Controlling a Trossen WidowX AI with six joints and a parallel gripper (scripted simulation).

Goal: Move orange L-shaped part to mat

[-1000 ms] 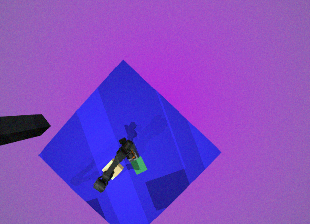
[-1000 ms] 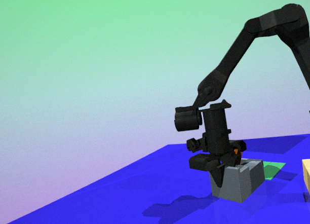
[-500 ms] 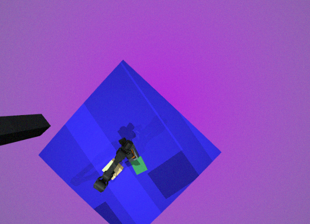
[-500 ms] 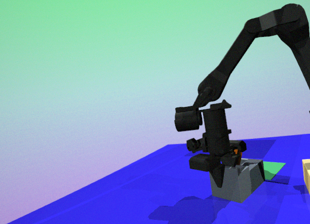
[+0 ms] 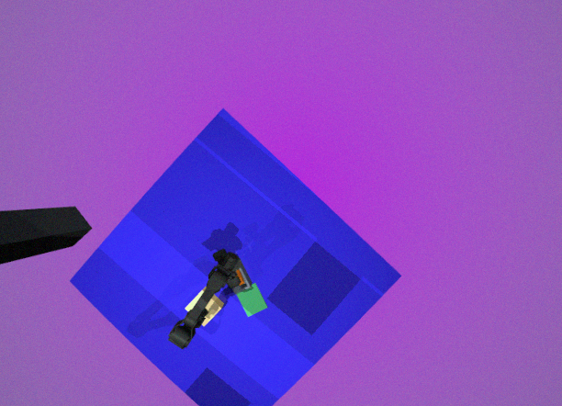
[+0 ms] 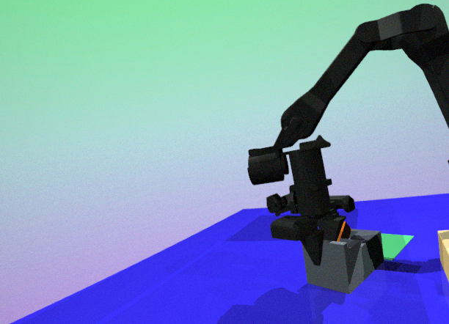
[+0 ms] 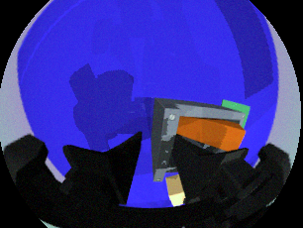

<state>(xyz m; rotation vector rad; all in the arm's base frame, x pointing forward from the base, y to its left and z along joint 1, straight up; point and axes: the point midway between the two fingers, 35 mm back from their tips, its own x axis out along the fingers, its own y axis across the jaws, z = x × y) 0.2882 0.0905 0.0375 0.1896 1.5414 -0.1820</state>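
Note:
The grey tray (image 5: 248, 281) (image 6: 324, 270) (image 7: 159, 116) stands on the blue table. The orange part (image 5: 240, 277) (image 6: 342, 232) (image 7: 208, 130) is tilted in its pocket; the exterior view shows it steep, with its upper part above the rim. In the wrist view its far end, toward the mat, looks raised. My gripper (image 6: 328, 253) (image 7: 155, 135) is partly open with nothing pinched. One finger is outside the tray wall, the other is over the pocket at the part's near end. That fingertip's contact is hidden. The green mat (image 5: 252, 301) (image 6: 398, 245) (image 7: 237, 105) lies beside the tray.
A beige block-like object (image 5: 213, 310) (image 6: 443, 251) (image 7: 174, 185) stands near the tray, partly under the arm in the top view. A black beam (image 5: 41, 233) juts in at the left of that view. Dark shadows cross the blue table.

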